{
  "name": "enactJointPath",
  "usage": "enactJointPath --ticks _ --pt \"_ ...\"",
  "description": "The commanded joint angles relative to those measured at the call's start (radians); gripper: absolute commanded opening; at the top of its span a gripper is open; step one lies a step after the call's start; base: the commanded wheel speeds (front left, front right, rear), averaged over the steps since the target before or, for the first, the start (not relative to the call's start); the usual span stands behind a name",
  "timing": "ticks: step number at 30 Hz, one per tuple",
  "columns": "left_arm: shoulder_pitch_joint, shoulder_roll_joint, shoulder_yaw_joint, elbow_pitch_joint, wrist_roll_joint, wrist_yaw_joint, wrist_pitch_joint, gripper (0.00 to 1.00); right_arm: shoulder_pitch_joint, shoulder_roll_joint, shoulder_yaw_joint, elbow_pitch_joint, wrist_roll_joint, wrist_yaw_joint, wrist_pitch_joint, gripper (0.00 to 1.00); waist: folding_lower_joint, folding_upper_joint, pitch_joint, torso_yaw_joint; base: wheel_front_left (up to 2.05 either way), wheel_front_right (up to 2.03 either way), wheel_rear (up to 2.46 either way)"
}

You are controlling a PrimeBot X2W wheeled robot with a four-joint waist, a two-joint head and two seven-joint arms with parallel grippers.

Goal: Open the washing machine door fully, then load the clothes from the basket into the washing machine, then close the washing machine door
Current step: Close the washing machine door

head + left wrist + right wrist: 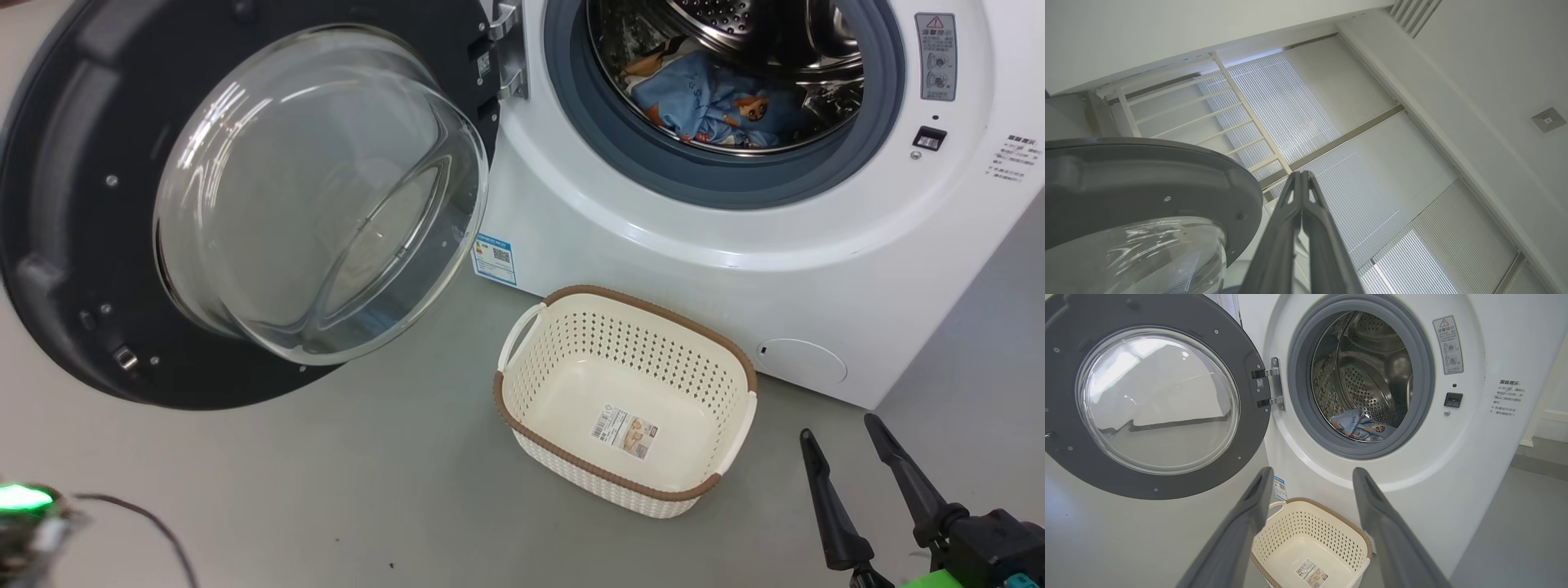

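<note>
From the head, the washing machine point(653, 245) stands at the upper right with its door point(82, 204) swung wide open to the left, the glass bowl of its window bulging toward the camera. The clothes point(710, 102), blue cloth with orange figures, lie in the bottom of the steel drum point(735, 24), behind the grey rubber seal point(620, 139). The basket point(653, 304) sits upright on the grey floor point(367, 474) just in front of the machine, below the opening, and its bare bottom shows a barcode sticker point(624, 431). The right gripper point(839, 425) hangs at the lower right, near the basket but apart from it, its two dark fingers spread with only floor between them. A green light point(20, 496) glows at the lower left corner. From the left wrist, the left gripper point(1301, 173) points up toward ribbed window blinds point(1306, 114) and a white ceiling; its fingers are pressed together from tip down and grip nothing. The door's dark rim and glass bowl sit just left of those fingers, apart from them. From the right wrist, the right gripper's fingers stand wide apart and hold nothing; between and beyond them lies the basket, with the open door at the left and the clothes low in the drum at the right.
</note>
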Motion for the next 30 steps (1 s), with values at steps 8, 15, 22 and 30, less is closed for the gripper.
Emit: enactJointPath --ticks 8,15,22,30 --pt "-0.193 0.154 0.271 0.004 -0.253 -0.011 0.032 0.0 -0.012 -0.016 0.013 -0.051 -0.018 0.006 0.014 1.0 0.0 0.0 0.022 -0.004 0.0 0.0 0.0" --pt "-0.34 0.359 0.41 0.277 -0.353 0.067 0.093 0.0 -0.016 -0.025 0.008 -0.067 -0.016 0.006 0.019 1.0 0.0 0.0 0.047 -0.01 0.0 0.0 0.0" --pt "-0.458 0.51 0.378 0.554 -0.412 0.156 0.226 0.0 -0.029 -0.046 0.005 -0.08 -0.011 0.006 0.029 1.0 0.0 0.0 0.076 -0.023 0.0 0.0 0.0" --pt "-0.498 0.6 0.332 0.76 -0.439 0.199 0.364 0.0 -0.053 -0.07 0.006 -0.102 -0.01 0.006 0.037 1.0 0.0 0.0 0.12 -0.062 0.0 0.0 0.0"
